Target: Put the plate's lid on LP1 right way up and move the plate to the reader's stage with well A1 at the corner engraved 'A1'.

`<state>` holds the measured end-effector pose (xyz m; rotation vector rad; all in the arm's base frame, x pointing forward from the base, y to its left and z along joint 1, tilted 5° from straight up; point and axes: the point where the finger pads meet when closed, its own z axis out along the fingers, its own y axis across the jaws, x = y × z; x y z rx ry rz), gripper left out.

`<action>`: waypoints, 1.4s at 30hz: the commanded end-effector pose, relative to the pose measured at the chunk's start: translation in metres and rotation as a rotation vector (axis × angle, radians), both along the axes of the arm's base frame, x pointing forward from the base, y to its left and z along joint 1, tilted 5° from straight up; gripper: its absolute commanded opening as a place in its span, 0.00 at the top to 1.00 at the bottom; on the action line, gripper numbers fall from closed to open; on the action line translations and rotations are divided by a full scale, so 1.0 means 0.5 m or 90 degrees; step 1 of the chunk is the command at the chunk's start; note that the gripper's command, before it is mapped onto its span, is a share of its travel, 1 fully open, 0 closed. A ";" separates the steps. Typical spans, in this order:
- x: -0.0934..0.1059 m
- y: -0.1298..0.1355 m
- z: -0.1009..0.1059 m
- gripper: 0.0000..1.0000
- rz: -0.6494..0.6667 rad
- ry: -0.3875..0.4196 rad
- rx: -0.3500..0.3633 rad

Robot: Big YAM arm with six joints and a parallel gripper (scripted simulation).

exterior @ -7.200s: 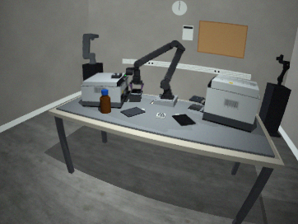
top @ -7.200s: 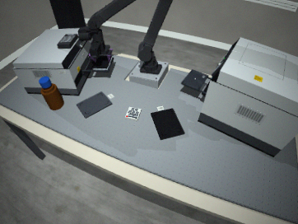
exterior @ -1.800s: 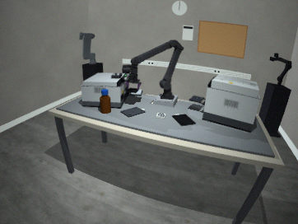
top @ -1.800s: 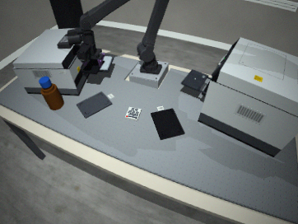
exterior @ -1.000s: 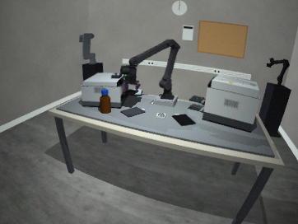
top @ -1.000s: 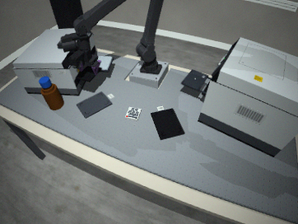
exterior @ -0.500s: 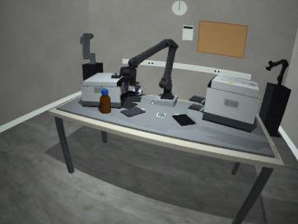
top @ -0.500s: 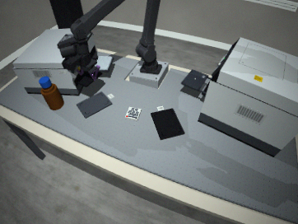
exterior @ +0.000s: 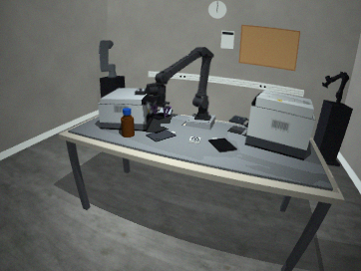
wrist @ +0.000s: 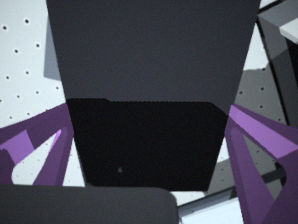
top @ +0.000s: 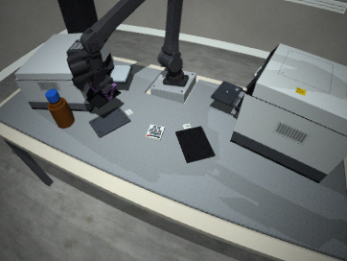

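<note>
Top view: claw [top: 103, 93] [exterior: 161, 111] [wrist: 149, 111] closed on the dark lid [top: 106, 106] [exterior: 159, 123] [wrist: 150, 145], just beside the dispenser [top: 50, 64] [exterior: 115, 107]. Pale plate [top: 121, 74] uncovered, on the dispenser's stage. Near pad [top: 109, 123] [exterior: 161, 135], in front of the dispenser, is probably LP1; can't read the name. Risk: lowering off-centre or yawed would perch the lid on a locator.

Exterior view: loose capped bottle [top: 61, 113] [exterior: 128, 126] stands right by the dispenser; a wide swing that way could tip it. More room on the side away from the dispenser, towards the bench middle.

Wrist view: purple fingers at the lid's two side edges. Thin grip, so tilt or early opening could drop it. Can't confirm level.

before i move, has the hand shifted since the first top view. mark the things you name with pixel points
Yes. In the top view the hand [top: 104, 91] [wrist: 149, 111] has moved away from the left-hand box's stage [top: 126, 76], toward the bench's front edge and the grey pad [top: 109, 123].
</note>
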<state>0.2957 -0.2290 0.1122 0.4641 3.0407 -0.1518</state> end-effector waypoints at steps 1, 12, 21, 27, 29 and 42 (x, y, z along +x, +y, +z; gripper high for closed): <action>0.066 -0.018 0.020 0.15 -0.052 -0.024 -0.016; 0.104 0.008 0.017 0.15 -0.114 -0.037 -0.014; 0.098 0.005 -0.003 0.15 -0.129 -0.023 0.005; 0.077 0.009 -0.002 0.15 -0.127 -0.014 0.007; 0.068 0.011 -0.003 0.15 -0.126 -0.010 0.008; 0.043 0.026 -0.018 0.15 -0.105 0.004 0.013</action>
